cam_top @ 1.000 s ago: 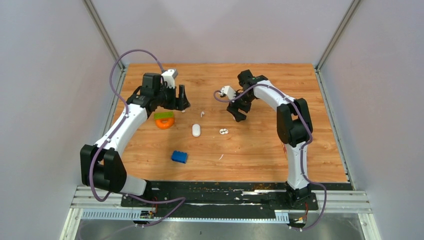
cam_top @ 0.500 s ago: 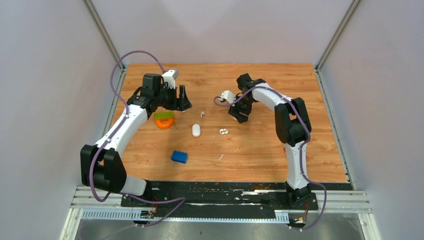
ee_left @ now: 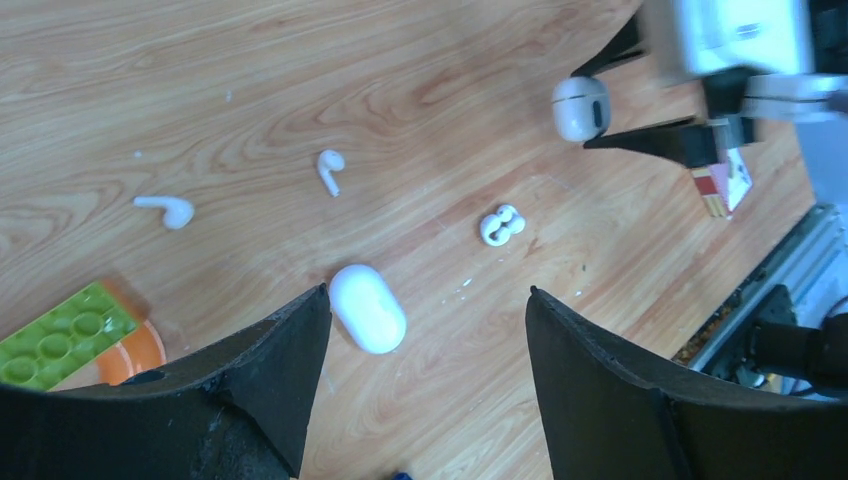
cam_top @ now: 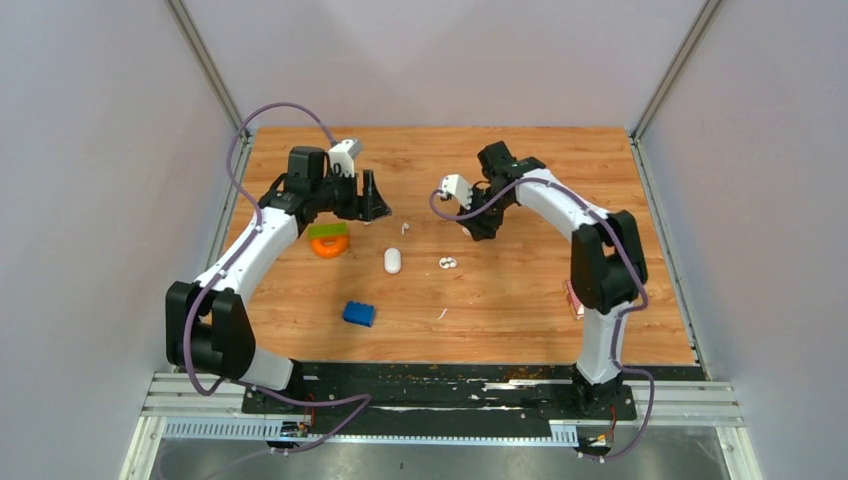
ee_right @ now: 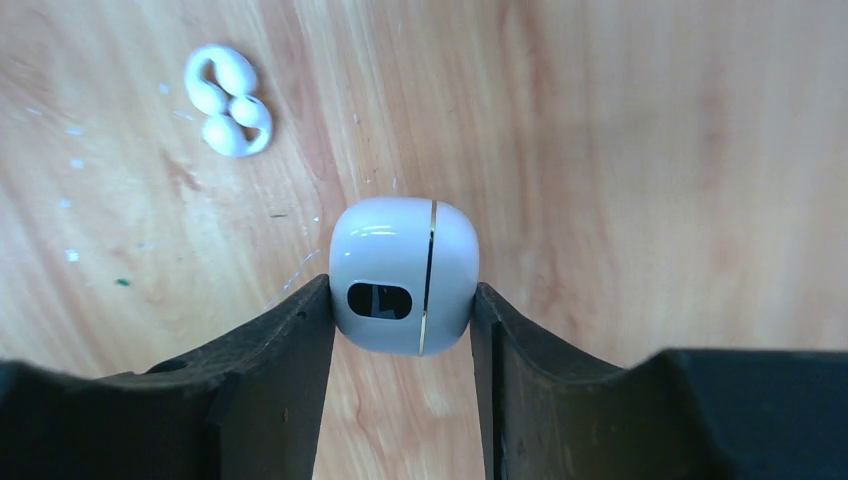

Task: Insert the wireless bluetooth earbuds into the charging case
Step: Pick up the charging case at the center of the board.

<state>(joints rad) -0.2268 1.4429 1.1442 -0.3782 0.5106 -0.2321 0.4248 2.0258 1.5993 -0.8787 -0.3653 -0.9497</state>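
Observation:
A white rounded charging case (ee_right: 404, 288) with a gold seam and a dark oval opening sits between the fingers of my right gripper (ee_right: 400, 285), which touch it on both sides. The left wrist view shows that case (ee_left: 580, 108) held above the table. A looped white pair of earbuds (ee_right: 227, 101) lies on the wood near it, just below my right gripper (cam_top: 478, 226) in the top view. Two stemmed earbuds (ee_left: 165, 210) (ee_left: 329, 170) lie further left. My left gripper (ee_left: 425, 292) hangs open over the table, nothing between its fingers.
A white oval capsule (ee_left: 368, 308) lies by the left finger, mid-table (cam_top: 392, 261). A green brick on an orange ring (cam_top: 329, 240) sits under the left arm. A blue brick (cam_top: 358, 314) lies nearer the front. A reddish card (cam_top: 572, 298) rests beside the right arm.
The right gripper's jaws have come together onto the charging case, and the right arm's elbow has swung to the right. The left gripper has narrowed slightly and drifted a little right.

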